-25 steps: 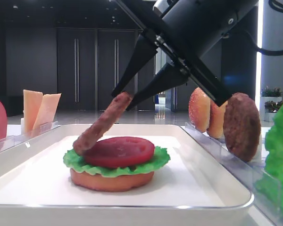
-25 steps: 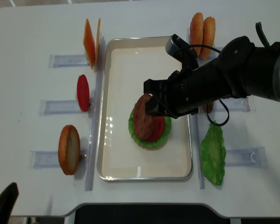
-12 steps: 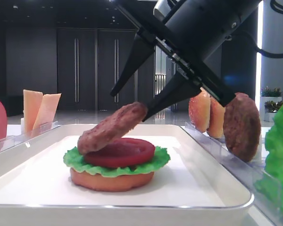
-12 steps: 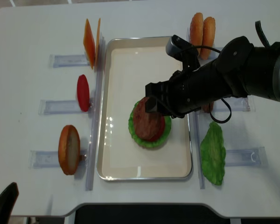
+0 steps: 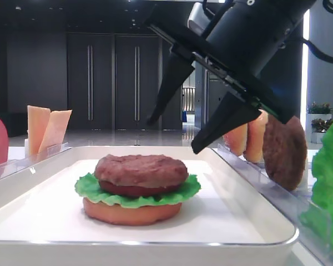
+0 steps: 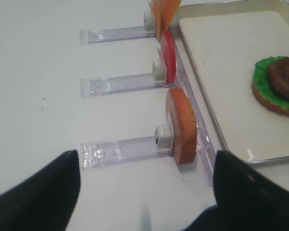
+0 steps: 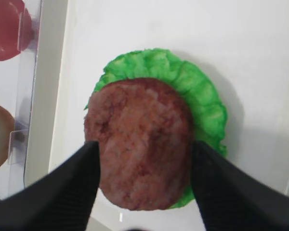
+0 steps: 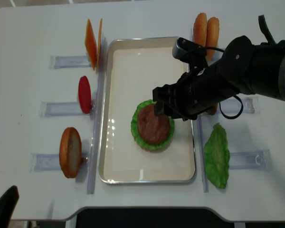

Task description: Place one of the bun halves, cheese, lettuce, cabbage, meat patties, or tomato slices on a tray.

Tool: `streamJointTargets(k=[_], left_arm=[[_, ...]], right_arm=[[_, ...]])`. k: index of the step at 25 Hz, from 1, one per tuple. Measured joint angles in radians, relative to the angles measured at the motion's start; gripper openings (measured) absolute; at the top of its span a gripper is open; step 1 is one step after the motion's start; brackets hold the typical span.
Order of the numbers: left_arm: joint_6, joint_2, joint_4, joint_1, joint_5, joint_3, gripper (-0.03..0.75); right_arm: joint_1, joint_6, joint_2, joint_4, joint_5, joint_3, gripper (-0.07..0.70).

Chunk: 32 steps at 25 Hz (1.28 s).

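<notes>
From the low side view, the right gripper (image 5: 180, 130) hangs tilted above the tray (image 5: 255, 213), jaws spread, holding nothing; the grainy brown meat patty (image 5: 141, 169) lies flat on a tomato slice. Overhead, the black arm reaches across the glossy white tray rim.

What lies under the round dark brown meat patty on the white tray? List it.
Under the round dark brown meat patty: a red tomato slice edge, ruffled green lettuce, then a flat tan bun half. The layers' middles are covered.
</notes>
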Motion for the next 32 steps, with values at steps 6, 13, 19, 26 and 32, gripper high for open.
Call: streamJointTargets(k=[6,13,19,26,32], left_arm=[[0.000,0.000,0.000,0.000,0.000,0.000,0.661],[0.000,0.000,0.000,0.000,0.000,0.000,0.661],[0.000,0.000,0.000,0.000,0.000,0.000,0.661],[0.000,0.000,0.000,0.000,0.000,0.000,0.661],[0.000,0.000,0.000,0.000,0.000,0.000,0.661]], right_arm=[[-0.001,0.247,-0.047,-0.283,0.055,-0.081,0.402],[-0.001,0.533,-0.077,-0.617,0.254,-0.215,0.414],[-0.001,0.665,-0.094,-0.809,0.448,-0.342,0.483],[-0.032,0.688,-0.099,-0.910,0.622,-0.435,0.487],[-0.185,0.592,-0.099,-0.908,0.681,-0.435,0.487]])
